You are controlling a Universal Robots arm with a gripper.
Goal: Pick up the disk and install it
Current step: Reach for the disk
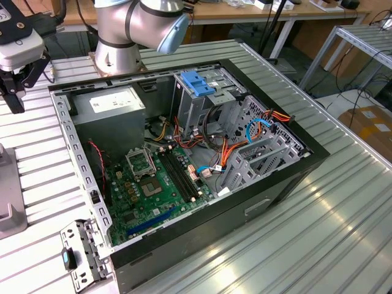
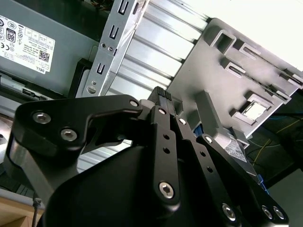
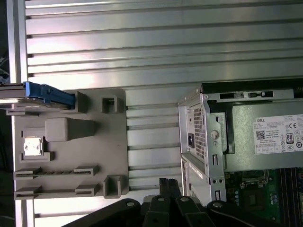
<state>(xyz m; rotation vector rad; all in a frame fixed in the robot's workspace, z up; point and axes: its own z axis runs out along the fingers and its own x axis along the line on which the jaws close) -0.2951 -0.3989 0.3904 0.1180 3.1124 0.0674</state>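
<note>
Black jointed-link gripper (image 2: 165, 99) hangs above the ribbed aluminium tabletop (image 3: 156, 42), over the gap between a flat grey plastic holder (image 3: 109, 156) with raised slots and the computer case. The gripper is closed. The disk (image 3: 45, 92), a flat silver-grey metal hard drive in a bright blue plastic frame, stands on edge in a slot along one end of that holder, apart from the gripper. The holder lies on the tabletop just beside the open black computer case (image 1: 257, 202), by the corner where the grey metal power supply (image 3: 265, 142) sits. The step in hand looks like the approach for the pick. Done well, it likely means centring squarely over the disk's upper edge, closing across its two flat faces, not the blue frame, and staying clear of the holder's neighbouring ribs.
</note>
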